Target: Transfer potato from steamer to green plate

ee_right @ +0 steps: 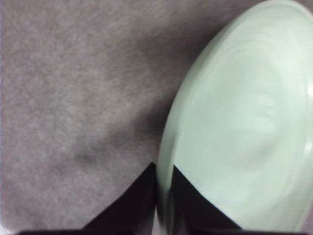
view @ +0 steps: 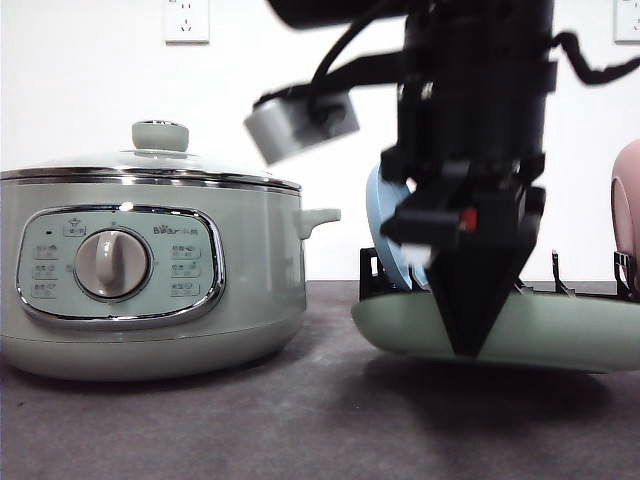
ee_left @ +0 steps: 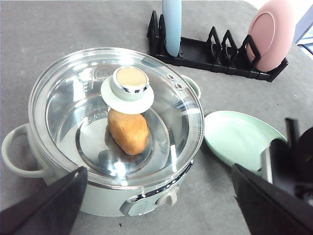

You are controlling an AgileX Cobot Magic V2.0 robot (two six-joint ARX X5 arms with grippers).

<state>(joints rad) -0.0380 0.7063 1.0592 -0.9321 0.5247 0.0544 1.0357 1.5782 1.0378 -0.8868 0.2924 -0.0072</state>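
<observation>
Under one glass lid (ee_left: 117,105), one potato (ee_left: 128,131); three plates.

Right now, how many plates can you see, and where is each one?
3. The green plate is held just above the table right of the steamer; a blue plate and a pink plate stand upright in the black rack behind. None seem hidden.

A grey table (ee_left: 58,34) carries the steamer (ee_left: 115,132) and black rack (ee_left: 210,51).
</observation>
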